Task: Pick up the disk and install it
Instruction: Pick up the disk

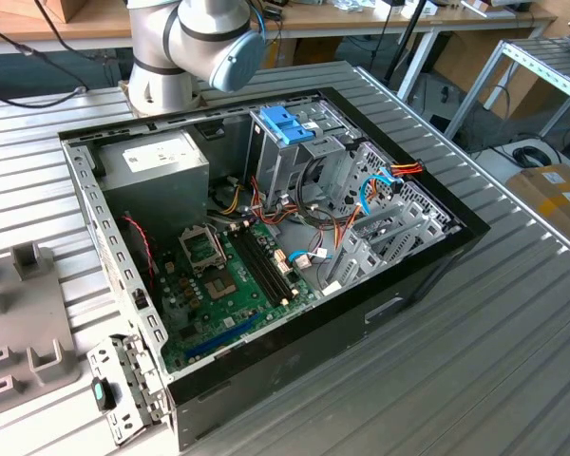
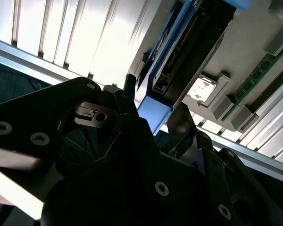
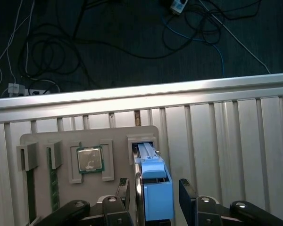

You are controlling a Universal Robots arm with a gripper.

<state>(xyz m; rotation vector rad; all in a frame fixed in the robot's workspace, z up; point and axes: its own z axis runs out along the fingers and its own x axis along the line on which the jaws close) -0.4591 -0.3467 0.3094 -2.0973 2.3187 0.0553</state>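
Disk [image 3: 153,190] stands on edge in a slot of the grey holder tray [image 3: 118,139] on the ribbed counter [image 3: 226,155], near a processor chip [image 3: 89,159]. Jaws apart, one on each side of the disk's blue frame. A narrow gap seems to show on each side; contact uncertain.

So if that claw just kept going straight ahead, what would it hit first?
Probably the disk: it stands on edge in the grey holder, right between the open fingers of the gripper. They look set to pass either side, though depth is unclear.
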